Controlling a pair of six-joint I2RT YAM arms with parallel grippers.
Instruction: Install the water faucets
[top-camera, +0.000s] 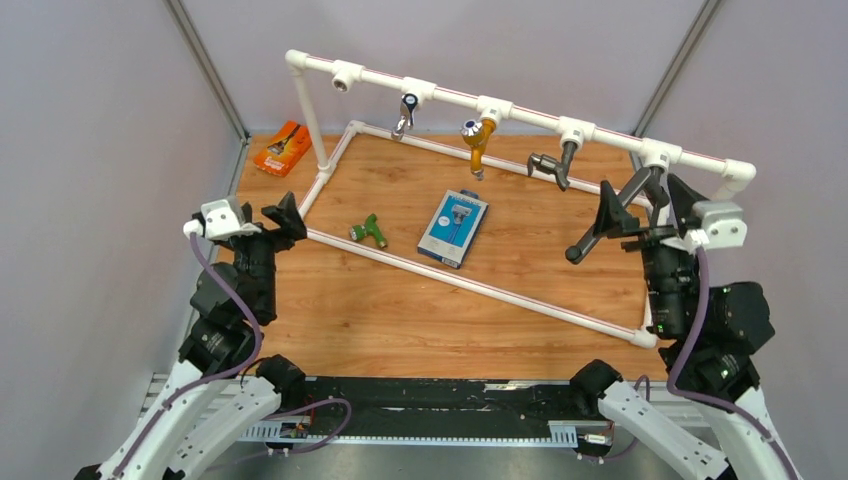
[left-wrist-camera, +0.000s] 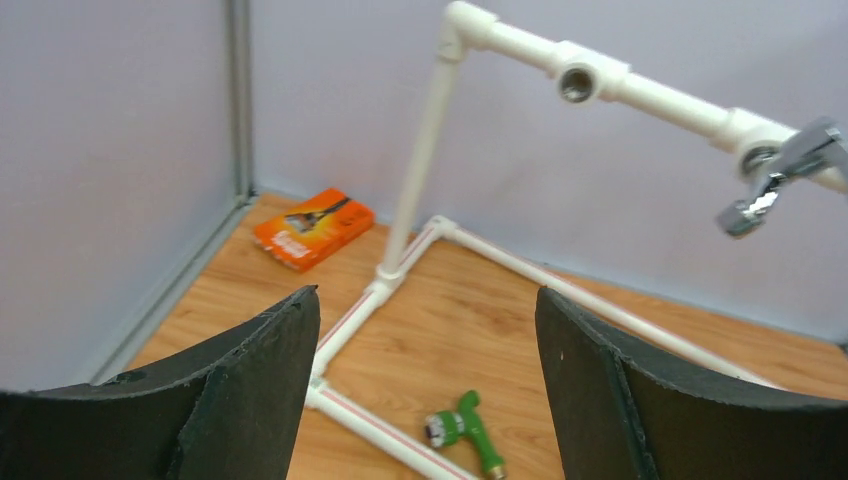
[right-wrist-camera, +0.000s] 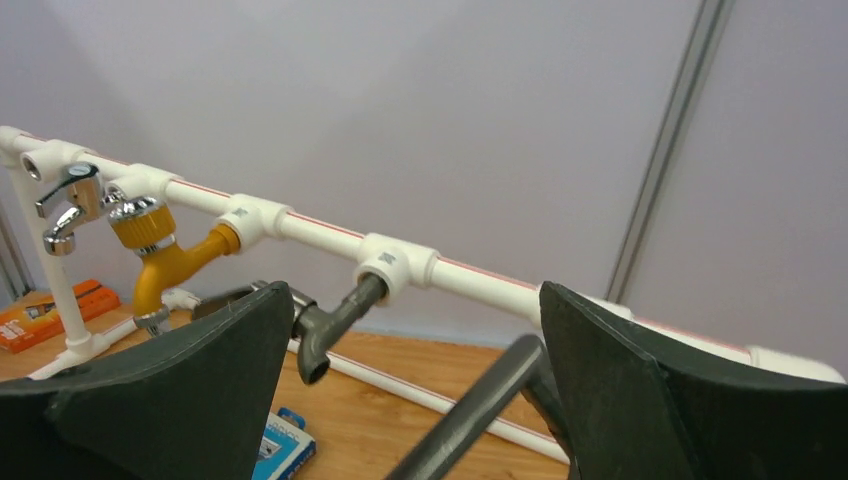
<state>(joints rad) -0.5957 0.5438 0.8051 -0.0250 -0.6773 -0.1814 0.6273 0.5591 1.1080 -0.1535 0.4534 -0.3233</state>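
Note:
The green plastic faucet (top-camera: 368, 232) lies loose on the wooden table inside the white pipe frame (top-camera: 520, 112); it also shows in the left wrist view (left-wrist-camera: 465, 428). The chrome faucet (top-camera: 405, 113) hangs screwed into the frame's second tee, also seen in the left wrist view (left-wrist-camera: 775, 180). The leftmost tee socket (top-camera: 340, 76) is empty. My left gripper (top-camera: 268, 215) is open and empty, raised left of the green faucet. My right gripper (top-camera: 645, 205) is open around a long dark grey faucet (top-camera: 610, 215) hanging from the rightmost tee; its jaws stand apart from the faucet.
A yellow faucet (top-camera: 478, 140) and a short dark grey faucet (top-camera: 553, 165) hang from the middle tees. A flat blue-and-white box (top-camera: 453, 228) lies mid-table. An orange box (top-camera: 282, 148) lies at the back left corner. Grey walls enclose the table.

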